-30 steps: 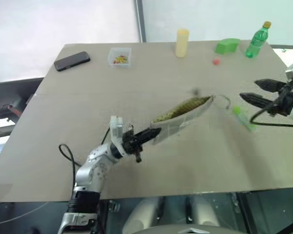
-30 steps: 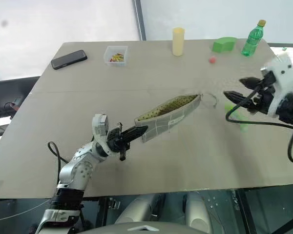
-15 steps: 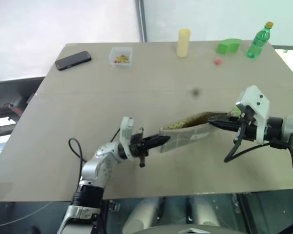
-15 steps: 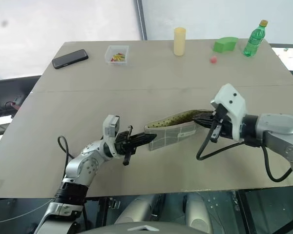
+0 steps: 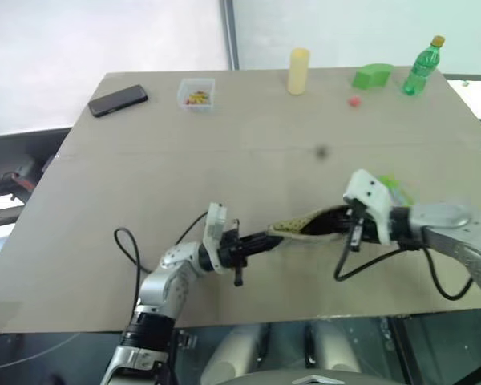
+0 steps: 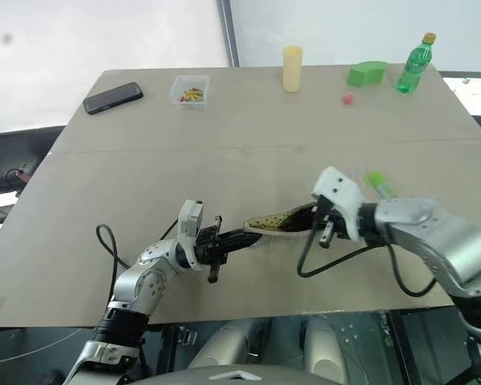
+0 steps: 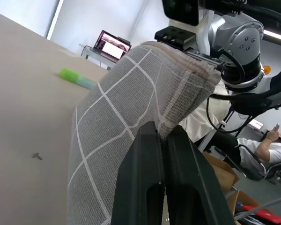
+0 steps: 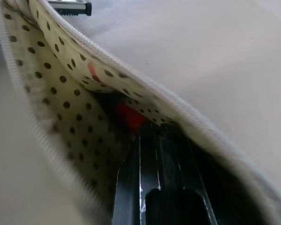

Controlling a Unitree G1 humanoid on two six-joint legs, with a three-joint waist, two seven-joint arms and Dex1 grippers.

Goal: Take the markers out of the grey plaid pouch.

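Pouch — left fingers pinch its corner, right fingers pressed together inside, at red cap.

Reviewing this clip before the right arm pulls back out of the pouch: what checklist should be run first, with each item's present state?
1. Left gripper shut on the grey plaid pouch: ok, fabric is pinched between its fingers.
2. Pouch mouth open: ok, the dotted lining is spread apart.
3. Right gripper inside the pouch: ok, its fingers reach into the opening.
4. Red-capped marker gripped: cannot tell; the fingers look closed and red shows just beyond their tips.
5. Green marker already out: ok, it lies on the table beyond the right arm.
6. Pull-out path free: ok, the bottle and red ball sit far off.
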